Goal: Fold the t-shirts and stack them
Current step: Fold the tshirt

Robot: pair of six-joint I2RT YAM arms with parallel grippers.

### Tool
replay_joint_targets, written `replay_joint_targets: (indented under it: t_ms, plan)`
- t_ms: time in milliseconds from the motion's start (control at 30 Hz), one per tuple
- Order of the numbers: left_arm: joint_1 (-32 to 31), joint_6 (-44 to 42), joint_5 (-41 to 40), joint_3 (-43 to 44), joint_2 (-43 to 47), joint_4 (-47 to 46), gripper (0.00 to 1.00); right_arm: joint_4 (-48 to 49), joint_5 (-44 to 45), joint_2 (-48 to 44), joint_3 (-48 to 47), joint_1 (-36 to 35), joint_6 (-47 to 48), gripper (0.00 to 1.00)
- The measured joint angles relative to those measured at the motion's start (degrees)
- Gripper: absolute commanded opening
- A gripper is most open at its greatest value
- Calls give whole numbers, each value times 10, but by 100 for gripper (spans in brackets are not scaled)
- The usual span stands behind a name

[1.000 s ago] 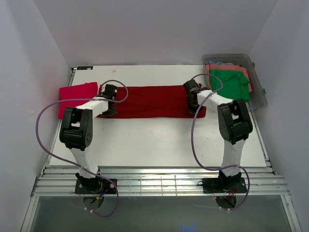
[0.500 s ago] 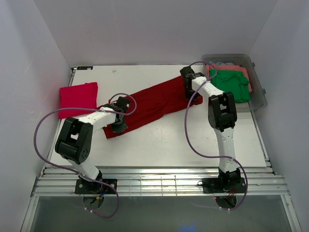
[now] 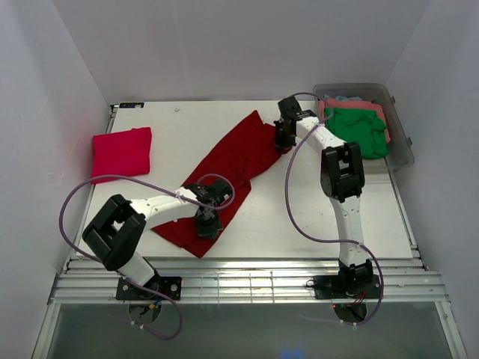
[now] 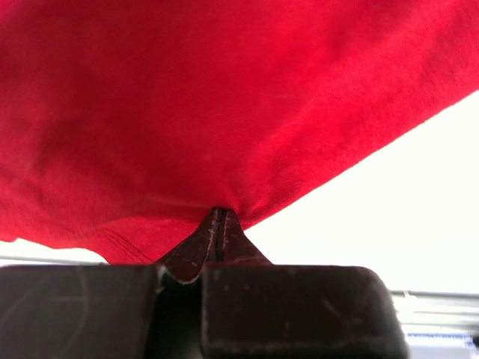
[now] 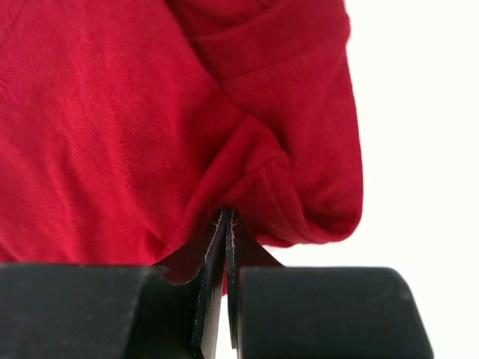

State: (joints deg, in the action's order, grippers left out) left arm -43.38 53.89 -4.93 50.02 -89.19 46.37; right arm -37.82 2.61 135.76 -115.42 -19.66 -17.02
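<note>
The dark red t-shirt (image 3: 228, 168) lies stretched in a diagonal band from the table's near left to its far right. My left gripper (image 3: 207, 224) is shut on its near end, and the cloth fills the left wrist view (image 4: 224, 112). My right gripper (image 3: 281, 140) is shut on its far end, where the cloth bunches at the fingertips in the right wrist view (image 5: 187, 134). The pinkish-red t-shirt (image 3: 121, 152) lies folded at the far left. A green t-shirt (image 3: 358, 131) and a coral one (image 3: 352, 105) lie in the tub.
The clear grey plastic tub (image 3: 400, 142) stands at the far right edge of the white table (image 3: 299, 217). Purple cables loop from both arms. White walls close in the left, back and right sides.
Both grippers have turned the dark red shirt from a level band to a diagonal: the left gripper pulled its end toward the near edge, the right gripper carried its end to the far side.
</note>
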Motion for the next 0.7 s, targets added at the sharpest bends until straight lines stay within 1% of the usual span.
replay_joint_targets:
  t_ms: [133, 367, 567, 700]
  plan:
    - [-43, 27, 23, 26, -27, 11, 0, 29, -42, 17, -20, 0, -20, 8]
    - [-100, 40, 52, 114, -104, 10, 0, 76, -94, 63, -81, 12, -73, 9]
    - [-135, 38, 78, 174, -155, 7, 0, 162, -160, 85, -87, 51, -151, 11]
    - [-158, 30, 74, 215, -169, 4, 0, 226, -196, 101, -90, 73, -191, 15]
